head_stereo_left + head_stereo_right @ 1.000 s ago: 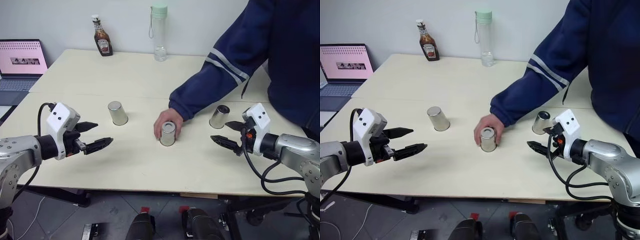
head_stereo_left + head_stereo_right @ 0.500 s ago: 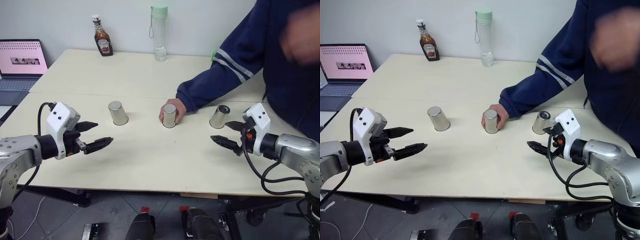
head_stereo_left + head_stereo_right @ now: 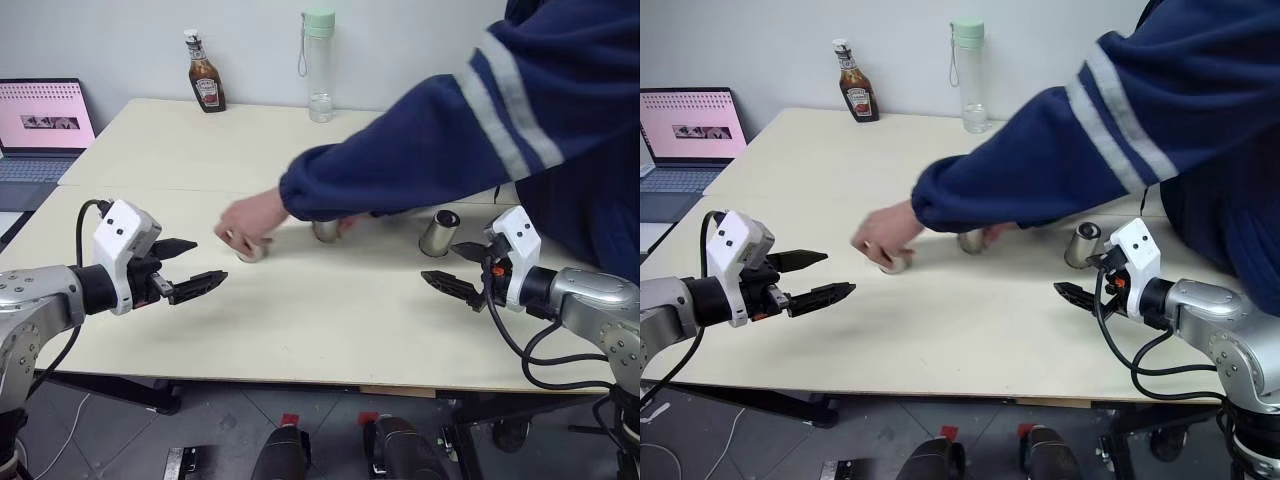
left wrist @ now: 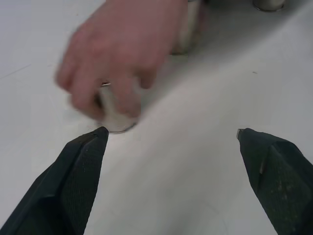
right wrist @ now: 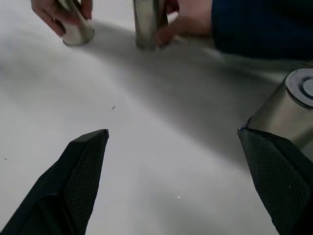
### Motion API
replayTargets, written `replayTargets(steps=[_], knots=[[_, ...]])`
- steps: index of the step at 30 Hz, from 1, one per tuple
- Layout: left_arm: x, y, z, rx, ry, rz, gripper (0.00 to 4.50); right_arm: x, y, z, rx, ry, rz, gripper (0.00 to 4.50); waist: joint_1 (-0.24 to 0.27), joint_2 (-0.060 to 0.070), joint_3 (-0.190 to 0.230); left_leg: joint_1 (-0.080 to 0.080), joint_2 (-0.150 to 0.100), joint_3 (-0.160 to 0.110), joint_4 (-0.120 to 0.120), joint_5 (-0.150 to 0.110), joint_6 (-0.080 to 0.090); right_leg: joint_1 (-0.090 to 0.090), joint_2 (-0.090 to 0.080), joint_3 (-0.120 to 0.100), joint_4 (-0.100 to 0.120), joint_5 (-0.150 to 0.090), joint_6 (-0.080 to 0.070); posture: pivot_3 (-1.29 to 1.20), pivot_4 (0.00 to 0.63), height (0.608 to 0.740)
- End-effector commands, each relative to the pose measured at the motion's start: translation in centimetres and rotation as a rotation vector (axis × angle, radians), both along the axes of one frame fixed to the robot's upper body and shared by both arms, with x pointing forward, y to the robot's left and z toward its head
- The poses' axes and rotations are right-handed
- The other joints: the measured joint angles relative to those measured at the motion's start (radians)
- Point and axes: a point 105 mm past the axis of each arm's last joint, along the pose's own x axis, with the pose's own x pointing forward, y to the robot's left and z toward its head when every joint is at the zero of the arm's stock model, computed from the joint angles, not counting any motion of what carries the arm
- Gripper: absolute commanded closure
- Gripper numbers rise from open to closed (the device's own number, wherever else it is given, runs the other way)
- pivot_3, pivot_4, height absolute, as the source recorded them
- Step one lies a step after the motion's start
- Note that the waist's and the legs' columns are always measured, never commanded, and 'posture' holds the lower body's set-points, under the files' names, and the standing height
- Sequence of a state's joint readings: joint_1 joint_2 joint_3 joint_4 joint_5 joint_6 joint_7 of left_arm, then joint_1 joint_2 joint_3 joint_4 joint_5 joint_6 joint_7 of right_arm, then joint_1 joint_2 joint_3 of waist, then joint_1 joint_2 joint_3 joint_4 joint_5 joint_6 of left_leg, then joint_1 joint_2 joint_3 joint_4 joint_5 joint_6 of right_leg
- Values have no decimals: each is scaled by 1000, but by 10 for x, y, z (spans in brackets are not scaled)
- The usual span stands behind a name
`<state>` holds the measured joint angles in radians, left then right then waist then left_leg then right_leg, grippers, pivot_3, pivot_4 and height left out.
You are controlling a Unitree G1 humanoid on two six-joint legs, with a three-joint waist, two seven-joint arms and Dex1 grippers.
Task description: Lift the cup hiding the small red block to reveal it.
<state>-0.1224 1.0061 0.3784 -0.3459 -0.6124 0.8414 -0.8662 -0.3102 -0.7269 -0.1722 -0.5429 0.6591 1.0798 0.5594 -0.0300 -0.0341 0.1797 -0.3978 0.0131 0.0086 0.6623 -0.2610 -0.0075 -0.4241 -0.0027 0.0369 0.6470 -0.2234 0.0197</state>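
Three cups on the desk: the person's hand covers the left cup, the middle cup sits under the sleeve, the right cup stands free. Left hand and right hand both released, empty, hovering apart from the cups.

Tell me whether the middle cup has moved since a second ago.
Yes. The middle cup has slid away from the table's near edge, toward the water bottle, and now sits roughly level with the right cup, a person's hand on it.
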Motion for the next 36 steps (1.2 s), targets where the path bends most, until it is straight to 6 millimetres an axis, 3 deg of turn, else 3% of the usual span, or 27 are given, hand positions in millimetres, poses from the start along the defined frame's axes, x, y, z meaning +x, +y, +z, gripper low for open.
replayTargets(steps=[1, 12, 18, 22, 28, 36], knots=[[3, 0, 12, 33, -46, -15, 0, 0, 2, 10, 8, -45, 8, 28, 0, 0, 0, 0, 0, 0, 0, 0, 0, 0, 0, 0, 0, 0, 0, 0, 150, 740], [4, 0, 10, 33, -52, -25, 0, 0, 2, 11, 1, -49, 16, 28, 0, 0, 0, 0, 0, 0, 0, 0, 0, 0, 0, 0, 0, 1, 1, 0, 150, 740], [4, 13, 10, 45, -71, 33, 0, -1, 4, 12, 2, -48, 32, 28, 0, 0, 0, 0, 0, 0, 0, 0, 0, 0, 0, 0, 0, 1, 1, 0, 150, 740], [7, 21, -10, 42, -75, 109, 0, -7, 16, 10, 43, -45, 88, 28, -1, 0, 0, 0, 0, 0, 0, 0, 0, 0, 0, 0, 0, 1, 1, 0, 150, 740], [27, 17, -19, -110, -192, 266, 0, -33, 56, 17, 139, -69, 324, 28, 3, -1, 0, 0, 1, -1, 1, 0, 0, 0, 0, -1, 1, 1, 2, 0, 150, 740], [59, 11, -31, -183, -303, 402, 0, -38, 74, 24, 128, -133, 440, 28, 5, -3, -2, 1, 0, -1, 2, 0, 0, 2, -1, -1, 0, 3, 4, 0, 150, 740]])
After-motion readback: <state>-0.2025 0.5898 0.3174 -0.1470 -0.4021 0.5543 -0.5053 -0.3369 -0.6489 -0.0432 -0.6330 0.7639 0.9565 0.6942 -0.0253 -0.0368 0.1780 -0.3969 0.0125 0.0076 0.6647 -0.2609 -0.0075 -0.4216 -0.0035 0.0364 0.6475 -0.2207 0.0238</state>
